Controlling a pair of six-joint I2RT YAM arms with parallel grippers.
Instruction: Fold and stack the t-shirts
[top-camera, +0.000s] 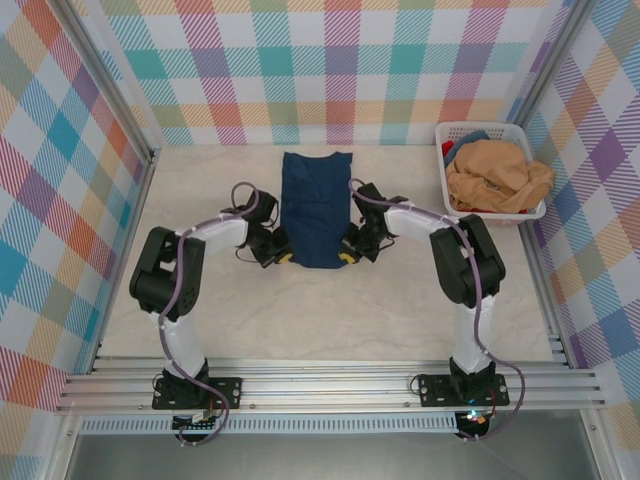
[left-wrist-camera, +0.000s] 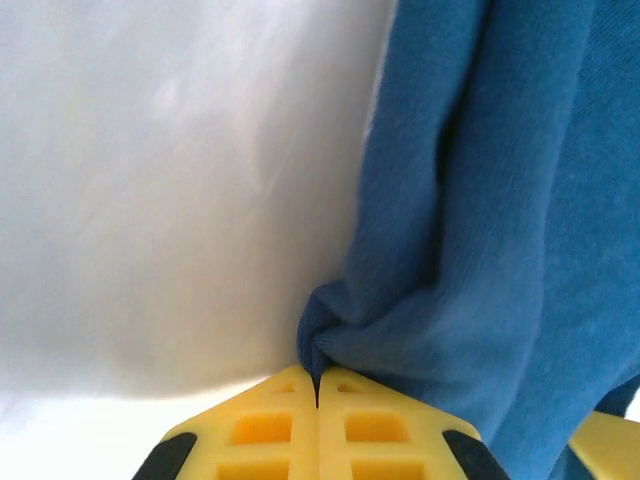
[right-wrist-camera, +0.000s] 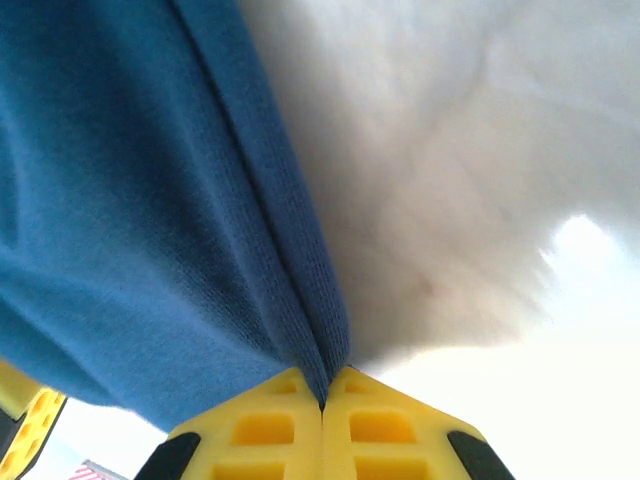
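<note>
The left claw (top-camera: 283, 257) and right claw (top-camera: 347, 257) were clamped on near corners of the navy shirt (top-camera: 315, 205), which lay part-folded between them on the desk (top-camera: 200, 180). The tan shirt (top-camera: 495, 175) lay crumpled in the basket (top-camera: 455, 128), beyond the right claw.

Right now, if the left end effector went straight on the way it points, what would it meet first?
The navy shirt: the left end effector is shut on its edge. Past that fold probably the table, though depth is unclear.
</note>
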